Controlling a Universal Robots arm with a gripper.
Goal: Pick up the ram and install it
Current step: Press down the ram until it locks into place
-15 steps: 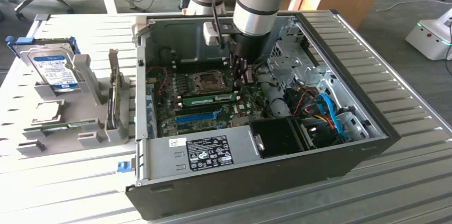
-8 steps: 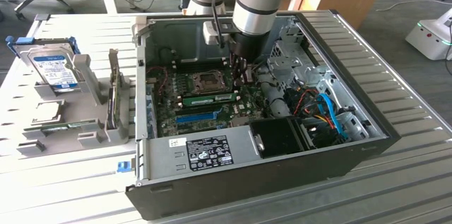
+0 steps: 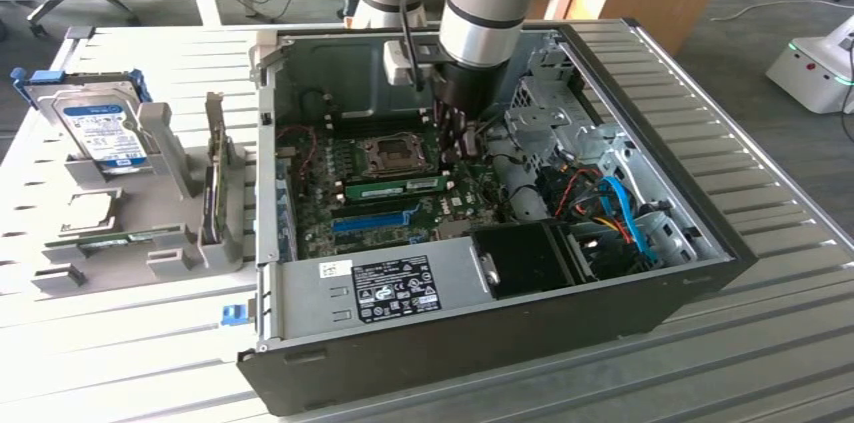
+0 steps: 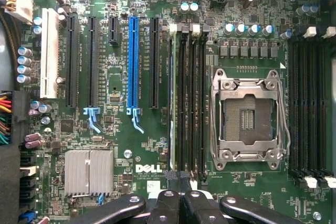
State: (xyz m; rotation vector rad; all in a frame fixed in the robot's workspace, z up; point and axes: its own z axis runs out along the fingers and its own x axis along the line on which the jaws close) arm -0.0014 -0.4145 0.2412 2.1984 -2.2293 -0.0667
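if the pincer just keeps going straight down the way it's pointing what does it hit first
Most likely the ram seated on edge in the memory slots beside the empty CPU socket; the shut pincer sits just above that slot bank on the motherboard. Depth is unclear, so the neighbouring slot is possible.

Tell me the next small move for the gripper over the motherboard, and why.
Probably a short, straight press down. The gripper is shut, holds nothing, and sits over one end of the memory slots, where the ram already stands in a slot beside the CPU socket. Whether its latches have closed cannot be told, so a gentle push would likely confirm that it is seated.
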